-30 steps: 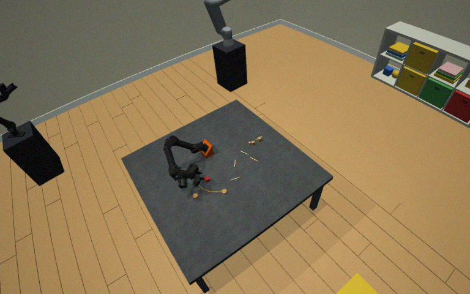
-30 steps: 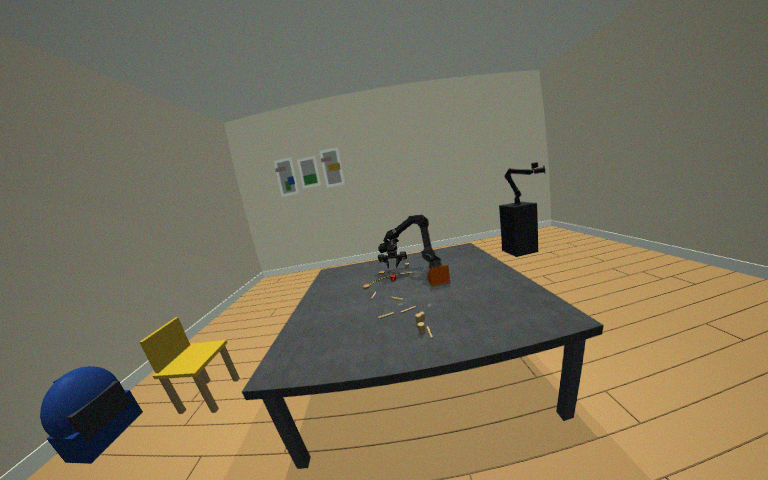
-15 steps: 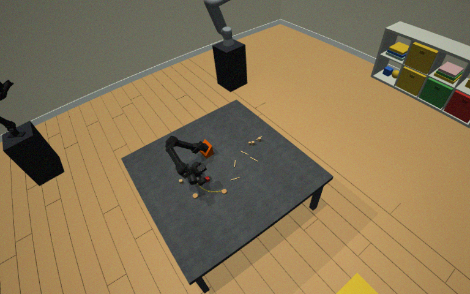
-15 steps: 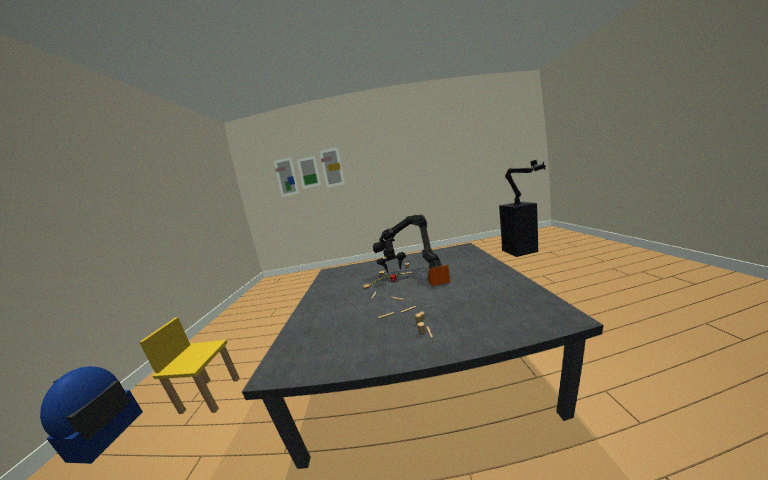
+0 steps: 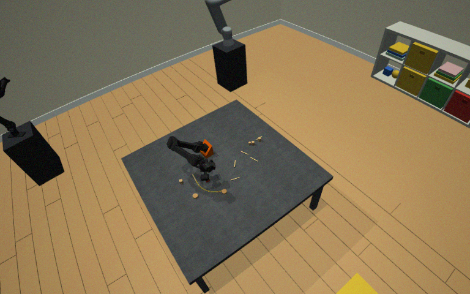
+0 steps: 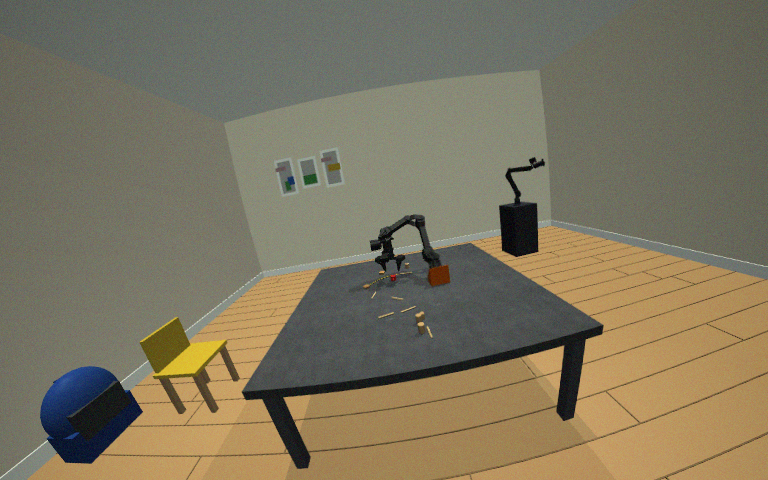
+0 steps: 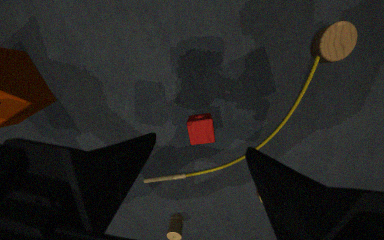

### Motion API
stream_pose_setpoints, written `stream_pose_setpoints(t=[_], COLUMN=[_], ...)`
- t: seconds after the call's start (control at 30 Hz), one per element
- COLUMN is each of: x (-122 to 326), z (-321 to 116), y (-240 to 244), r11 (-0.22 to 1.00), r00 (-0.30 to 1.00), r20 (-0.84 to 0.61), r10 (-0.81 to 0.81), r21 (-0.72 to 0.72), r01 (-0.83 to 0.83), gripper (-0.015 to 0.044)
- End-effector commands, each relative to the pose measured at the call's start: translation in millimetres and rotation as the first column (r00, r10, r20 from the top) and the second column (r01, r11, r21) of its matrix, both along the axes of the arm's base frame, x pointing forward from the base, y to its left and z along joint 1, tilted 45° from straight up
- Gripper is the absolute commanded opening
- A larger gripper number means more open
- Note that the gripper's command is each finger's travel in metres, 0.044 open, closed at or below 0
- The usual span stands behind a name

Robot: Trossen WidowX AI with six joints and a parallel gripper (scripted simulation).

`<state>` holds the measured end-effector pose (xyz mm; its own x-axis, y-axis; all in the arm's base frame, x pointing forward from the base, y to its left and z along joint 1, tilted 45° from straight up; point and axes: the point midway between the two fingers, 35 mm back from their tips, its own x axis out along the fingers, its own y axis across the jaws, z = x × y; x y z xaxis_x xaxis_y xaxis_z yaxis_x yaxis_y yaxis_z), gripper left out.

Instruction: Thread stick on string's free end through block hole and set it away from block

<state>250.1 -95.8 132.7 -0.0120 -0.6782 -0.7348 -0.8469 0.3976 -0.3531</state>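
Observation:
The small red block (image 5: 209, 150) (image 6: 439, 275) (image 7: 19, 70) stands on the table near the string; part of its opening shows in the wrist view. The round wooden button (image 5: 223, 191) (image 6: 366, 286) (image 7: 338, 41) lies on the table. From it the yellow string (image 5: 202, 187) (image 7: 291, 111) curves over the table, outside the block. The thin stick (image 7: 164, 178) at its free end lies on the table. My gripper (image 6: 392, 270) (image 7: 201, 144) is wide open and empty, pointing down above the table. In the wrist view the stick shows between the two fingers, nearer the left one.
The small red block (image 6: 393, 277) (image 7: 201, 131) sits between the fingertips in the wrist view, beside the string. A short wooden peg (image 5: 180, 180) (image 7: 174, 234) and a wooden disc (image 5: 195, 195) are nearby. Several loose sticks and small pegs (image 5: 252, 143) lie farther off.

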Motion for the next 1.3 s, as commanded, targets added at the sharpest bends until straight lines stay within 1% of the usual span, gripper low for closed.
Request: stream_pose_setpoints(t=[0.0, 0.3, 0.53, 0.57, 0.9, 1.2, 1.27], x=[-0.6, 0.4, 0.4, 0.4, 0.3, 0.3, 0.3], z=[-0.9, 0.3, 0.3, 0.3, 0.3, 0.3, 0.3], y=[0.1, 0.2, 0.2, 0.2, 0.2, 0.2, 0.2], r11=[0.999, 1.0, 1.0, 1.0, 1.0, 1.0, 1.0], r00=[1.0, 1.0, 1.0, 1.0, 1.0, 1.0, 1.0], r20=[0.016, 0.015, 0.015, 0.015, 0.015, 0.015, 0.015], r10=[-0.01, -0.007, -0.007, -0.007, -0.007, -0.007, -0.007], r21=[-0.034, -0.028, -0.028, -0.028, -0.028, -0.028, -0.028], r01=[0.011, 0.007, 0.007, 0.007, 0.007, 0.007, 0.007], gripper=[0.044, 0.044, 0.0256, 0.0243, 0.0243, 0.0006, 0.0])
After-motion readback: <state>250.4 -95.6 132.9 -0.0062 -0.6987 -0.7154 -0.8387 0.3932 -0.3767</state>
